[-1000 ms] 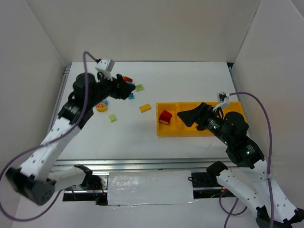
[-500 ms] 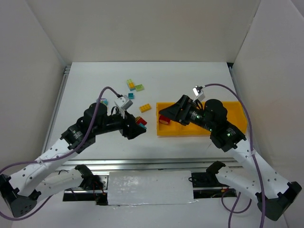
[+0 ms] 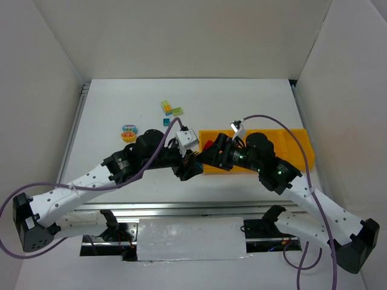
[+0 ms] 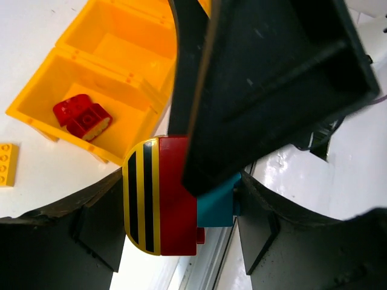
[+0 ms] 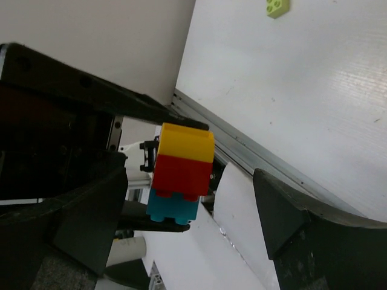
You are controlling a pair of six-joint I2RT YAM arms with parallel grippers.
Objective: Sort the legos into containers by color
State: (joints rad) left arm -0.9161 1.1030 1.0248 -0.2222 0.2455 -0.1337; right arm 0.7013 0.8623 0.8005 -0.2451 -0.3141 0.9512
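Note:
My left gripper is shut on a clump of legos: a yellow-and-black striped piece, a red brick and a teal brick joined together. In the top view it hovers just off the left end of the containers, a yellow tray. My right gripper is open, its fingers on either side of the same clump with a gap on the right. From above, the two grippers meet, left and right. A red brick lies in the tray's end compartment.
Loose legos lie at the far left: a yellow, teal and green group, an orange-red piece, a small teal one. A yellow brick sits beside the tray. White walls enclose the table; a metal rail runs along the front.
The left arm carried the clump from the far-left pile to the tray's left end. The right arm swung left across the tray to meet it, its jaws narrowing slightly.

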